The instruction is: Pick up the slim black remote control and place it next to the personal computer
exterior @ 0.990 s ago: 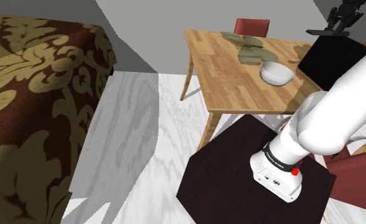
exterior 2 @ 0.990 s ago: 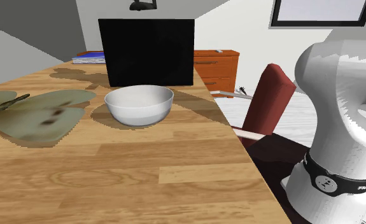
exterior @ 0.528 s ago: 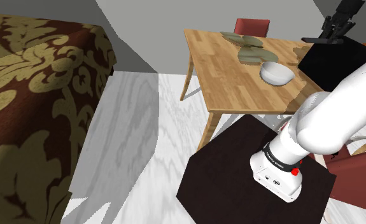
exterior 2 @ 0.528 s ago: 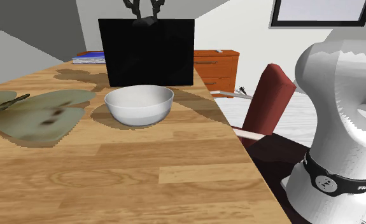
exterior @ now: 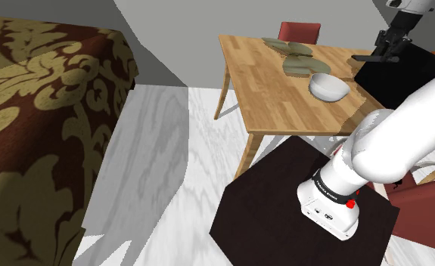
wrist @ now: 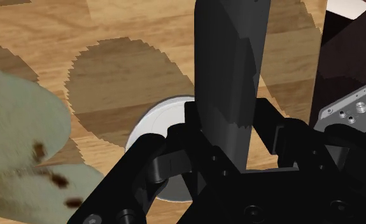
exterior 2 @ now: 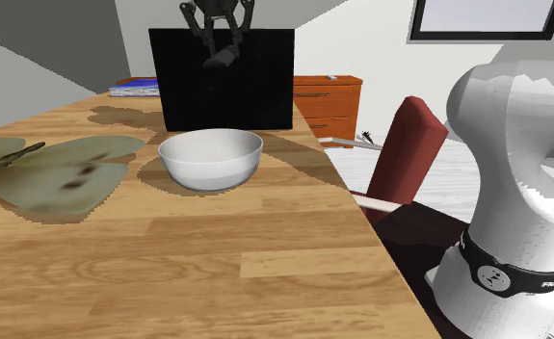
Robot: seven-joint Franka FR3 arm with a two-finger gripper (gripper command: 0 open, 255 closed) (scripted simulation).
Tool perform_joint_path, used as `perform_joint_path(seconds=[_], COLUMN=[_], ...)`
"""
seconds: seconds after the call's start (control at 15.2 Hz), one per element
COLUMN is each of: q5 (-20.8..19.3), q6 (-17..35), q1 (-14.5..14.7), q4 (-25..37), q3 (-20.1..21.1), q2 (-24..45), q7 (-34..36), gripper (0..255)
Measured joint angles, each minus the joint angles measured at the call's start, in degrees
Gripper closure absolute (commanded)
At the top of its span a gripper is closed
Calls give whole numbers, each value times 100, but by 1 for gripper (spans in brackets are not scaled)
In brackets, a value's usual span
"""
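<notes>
My gripper (exterior: 380,51) is shut on the slim black remote control (exterior: 370,58), which hangs in the air over the wooden table (exterior: 272,83). In the second exterior view the gripper (exterior 2: 222,46) holds the remote (exterior 2: 220,59) in front of the upper part of the black personal computer (exterior 2: 223,91), above and behind a white bowl (exterior 2: 210,159). Seen from the wrist, the remote (wrist: 229,76) runs long between the fingers (wrist: 165,149), with the bowl (wrist: 146,130) below it. The computer (exterior: 401,75) stands at the table's far side.
Green leaf-shaped mats (exterior 2: 58,173) (exterior: 291,54) lie on the table (exterior 2: 217,260) beside the bowl (exterior: 329,87). A red chair (exterior 2: 405,144) stands by the table edge, another (exterior: 299,32) at its far end. Orange drawers (exterior 2: 328,96) and books (exterior 2: 135,87) sit behind. A patterned bed (exterior: 41,113) lies across the floor.
The gripper has come down with the remote, from above the computer's top edge to in front of its screen, shifting toward the shoulder view's left.
</notes>
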Motion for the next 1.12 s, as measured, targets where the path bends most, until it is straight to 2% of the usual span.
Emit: perform_joint_path(seconds=[0.2, 0.33, 0.73, 1.12], q5=[27, -68, -23, 230], q6=[224, 379, 861, 1342], q1=[31, -44, 19, 278], q4=[-198, -409, -834, -1163], q3=[-86, 13, -183, -597], q2=[45, -57, 34, 342], q7=[-14, 72, 25, -146], gripper=[255, 255, 255, 255])
